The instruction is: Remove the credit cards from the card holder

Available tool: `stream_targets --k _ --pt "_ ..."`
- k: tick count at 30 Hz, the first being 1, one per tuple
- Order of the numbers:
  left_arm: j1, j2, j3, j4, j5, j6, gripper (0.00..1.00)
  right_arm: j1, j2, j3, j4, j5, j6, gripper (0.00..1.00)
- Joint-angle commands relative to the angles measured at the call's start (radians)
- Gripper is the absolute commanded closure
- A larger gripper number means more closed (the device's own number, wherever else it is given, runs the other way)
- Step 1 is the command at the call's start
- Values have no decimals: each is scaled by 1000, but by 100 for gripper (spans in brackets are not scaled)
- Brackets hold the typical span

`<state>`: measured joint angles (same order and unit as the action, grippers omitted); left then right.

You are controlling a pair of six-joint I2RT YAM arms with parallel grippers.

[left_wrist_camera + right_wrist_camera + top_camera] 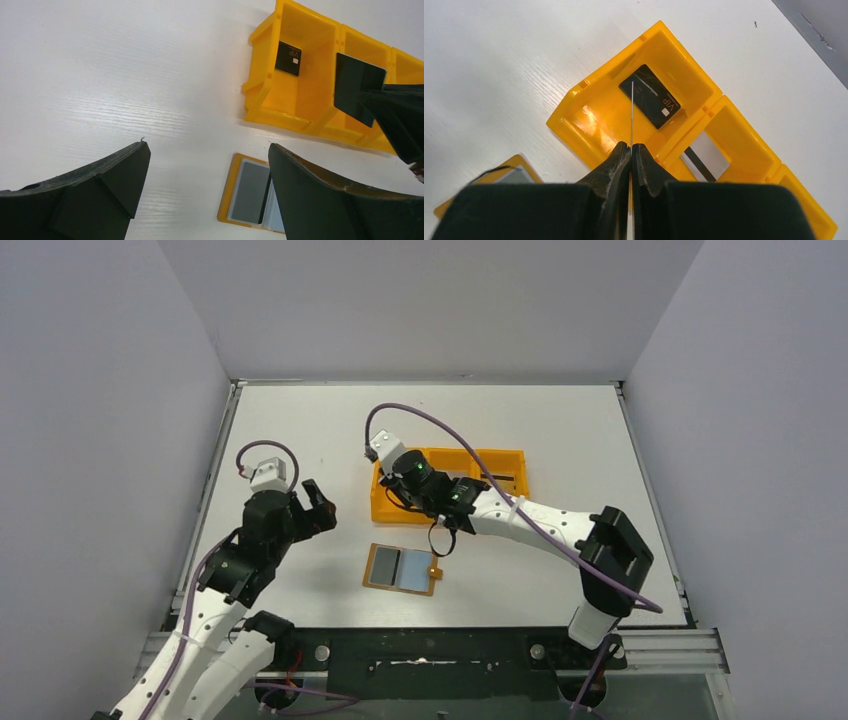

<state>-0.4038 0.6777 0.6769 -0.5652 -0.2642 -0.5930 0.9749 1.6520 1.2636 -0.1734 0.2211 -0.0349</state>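
Here, right pincer (pixel 631 148) pinching dark card (pixel 356 85) edge-on above orange tray (pixel 599 120), left pincer (pixel 207 155) wide over table (pixel 100 75)

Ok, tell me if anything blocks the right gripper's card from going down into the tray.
Nothing visible does. The right gripper holds the dark card edge-on above the open end compartment of the orange tray; only a black VIP card lies flat on its floor.
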Motion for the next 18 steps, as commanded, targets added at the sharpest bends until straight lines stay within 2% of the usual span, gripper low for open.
stream_targets --k 1,6,10,18 --pt "9 -60 -2 47 -37 31 10 -1 77 83 22 9 -124 100" --pt "14 -70 -8 54 -30 41 10 -3 186 183 -18 34 -158 100" --pt "22 -59 -5 57 -13 47 9 -11 241 252 -83 96 -105 100" --pt "34 -47 -8 61 11 50 10 -33 241 211 -105 154 -15 100"
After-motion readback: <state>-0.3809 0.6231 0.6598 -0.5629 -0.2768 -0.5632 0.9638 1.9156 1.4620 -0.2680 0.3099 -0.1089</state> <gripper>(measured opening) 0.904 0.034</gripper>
